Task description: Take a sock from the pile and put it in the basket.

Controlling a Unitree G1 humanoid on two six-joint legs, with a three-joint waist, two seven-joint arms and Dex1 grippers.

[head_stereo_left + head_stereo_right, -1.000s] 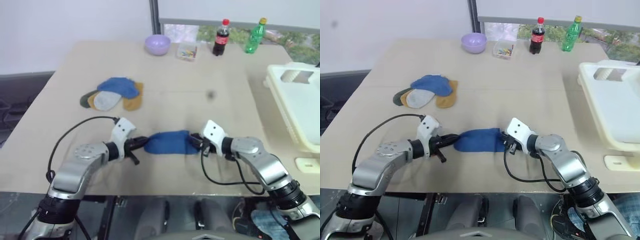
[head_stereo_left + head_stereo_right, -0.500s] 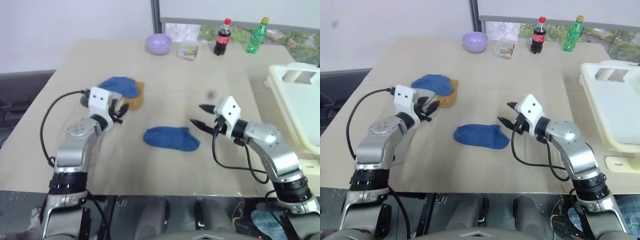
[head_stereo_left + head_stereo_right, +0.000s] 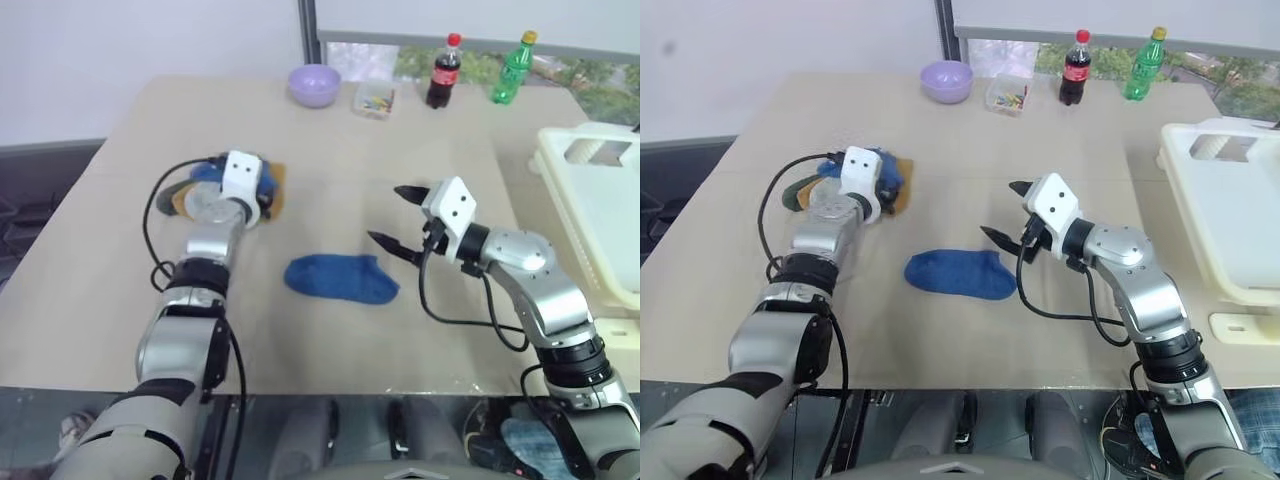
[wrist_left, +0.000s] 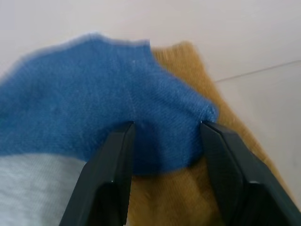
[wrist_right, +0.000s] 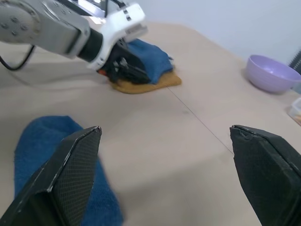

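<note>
**Left gripper at the pile, right gripper empty**

My left gripper (image 4: 164, 141) is part-spread, its fingers straddling the blue sock atop the pile (image 3: 855, 180) at upper left. My right gripper (image 3: 395, 215) gapes wide, holding nothing. Since a second ago, both let go of the blue sock (image 3: 340, 278) lying mid-table. The basket (image 3: 600, 210) sits at right.

Table (image 3: 330, 150): beige top, pale seam line across the middle. Lilac bowl (image 3: 314, 85): stood upright at the far edge. Clear plastic box (image 3: 373, 99): sat just beside the bowl, w/ small coloured bits inside (too small to identify). Cola bottle (image 3: 443, 71): dark, red cap, upright, near the box. Green bottle (image 3: 509, 71): yellow cap, upright, a little apart from the cola bottle. Greenery showed behind both bottles.
</note>
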